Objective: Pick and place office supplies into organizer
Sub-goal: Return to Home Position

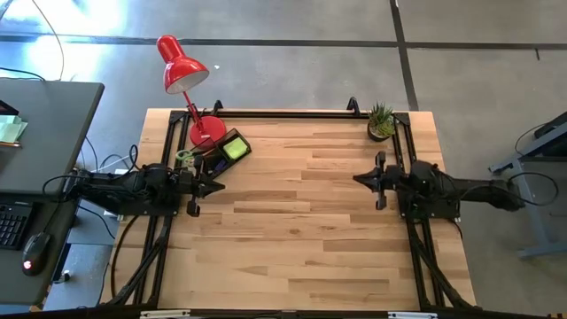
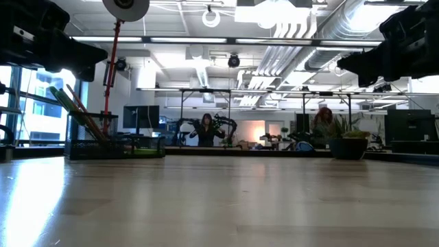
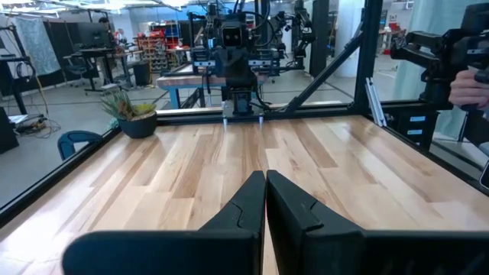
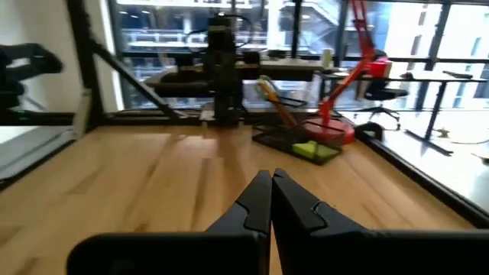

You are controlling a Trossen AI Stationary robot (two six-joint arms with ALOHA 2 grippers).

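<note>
Bench point(image 1: 310, 248) of light wood carries two dark arms, one at each short side, and they face each other across the bare middle. The left claw point(image 1: 218, 186) hangs above the boards at the left side. Its two fingers point(image 3: 244, 202) are pressed together and nothing is between them. The right claw point(image 1: 358, 180) hangs at the opposite side, well apart from the left one. Its fingers point(image 4: 256, 200) also touch each other and they hold nothing.

The black organizer point(image 1: 215, 152) stands on the bench in the far left corner, near the left claw and just beside the round base of the red lamp point(image 1: 183, 66). A lime-green sticky-note pad point(image 1: 235, 149) lies inside it, in the end that points to the middle of the bench. The green handles of the scissors point(image 1: 184, 157) show at the other end, near the left arm. Orange pencils point(image 4: 271, 93) stand tilted in the organizer, and their tips lean away from the lamp.

A small potted plant point(image 1: 381, 121) stands in the far right corner, near the right arm. Behind the bench, in the low view, two persons are far away in the room.
</note>
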